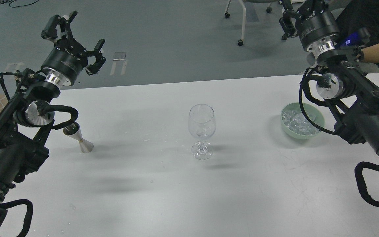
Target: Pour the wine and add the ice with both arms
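Table: a wide, pale grey tabletop fills most of my head view, with dark grey floor beyond its far edge.
Wine glass: a clear stemmed wine glass stands upright near the table's middle, apart from everything else; I cannot tell whether any liquid sits in its bowl.
Jigger: a silver double-cone metal jigger stands on the table to the left, just beside my left arm and partly behind its cable loop; I cannot see its contents.
Bowl: a pale green round bowl sits on the right side of the table, partly crossed by my right arm's black cable.
Ice: small clear glassy ice cubes lie heaped inside the green bowl.
Left gripper: my black left gripper is raised over the table's far left edge, well apart from the jigger; its fingers are spread wide with nothing between them.
Right gripper: my black right gripper is lifted at the upper right, beyond the table's far edge and above the bowl in the view; it is dark and cut by the frame edge, so I cannot tell how its jaws stand.
Background: white chair legs on castors stand on the floor; a person's forearm shows at the right edge.
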### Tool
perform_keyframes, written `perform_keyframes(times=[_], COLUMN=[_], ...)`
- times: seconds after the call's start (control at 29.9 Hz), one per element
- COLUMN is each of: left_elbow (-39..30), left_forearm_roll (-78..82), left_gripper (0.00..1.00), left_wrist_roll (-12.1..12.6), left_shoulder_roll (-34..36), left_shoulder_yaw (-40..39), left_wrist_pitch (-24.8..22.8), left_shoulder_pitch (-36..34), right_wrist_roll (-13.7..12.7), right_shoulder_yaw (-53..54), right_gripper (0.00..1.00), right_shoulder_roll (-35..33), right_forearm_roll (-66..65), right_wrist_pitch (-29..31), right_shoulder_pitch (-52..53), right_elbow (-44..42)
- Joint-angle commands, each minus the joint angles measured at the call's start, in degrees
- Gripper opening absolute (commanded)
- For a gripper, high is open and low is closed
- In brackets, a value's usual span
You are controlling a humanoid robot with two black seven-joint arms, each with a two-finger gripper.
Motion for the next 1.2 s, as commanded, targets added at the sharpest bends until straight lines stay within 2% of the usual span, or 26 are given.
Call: perform_keyframes(times=[0.0,0.1,0.2,0.3,0.37,0.43,1.17], left_elbow=[-0.42,-0.42,-0.42,-0.42,-0.42,-0.42,-0.78], left_forearm_roll=[-0.45,-3.43,-6.25,-6.43,-6.43,-6.51,-6.43], left_gripper=[0.98,0.98,0.98,0.98,0.98,0.98,0.98], left_wrist_roll=[0.01,0.27,0.63,0.63,0.54,0.36,-0.16], left_shoulder_roll=[0.05,0.14,0.14,-0.03,-0.21,-0.47,-1.00], left_shoulder_yaw=[-0.23,-1.10,-1.28,-1.46,-1.46,-1.54,-2.25], left_wrist_pitch=[-1.55,-4.36,-6.13,-6.18,-6.18,-6.18,-5.69], left_shoulder_pitch=[0.17,0.26,0.26,0.52,0.69,1.13,1.75], right_wrist_roll=[0.00,0.00,-1.37,-3.39,-6.72,-7.69,-7.61], right_shoulder_yaw=[-0.27,-0.27,-0.18,-0.18,-0.18,-0.18,-0.18], right_gripper=[1.00,1.00,1.00,1.00,1.00,1.00,1.00], right_shoulder_roll=[-0.05,0.04,0.13,0.39,0.39,0.39,2.24], right_forearm_roll=[0.00,0.00,0.09,1.23,3.51,4.83,4.92], right_wrist_pitch=[0.36,1.33,2.47,2.73,3.08,4.14,3.79], right_shoulder_pitch=[-0.15,-0.06,0.11,0.29,0.37,0.55,1.52], right_elbow=[0.04,0.04,0.04,-0.04,-0.04,-0.13,-1.71])
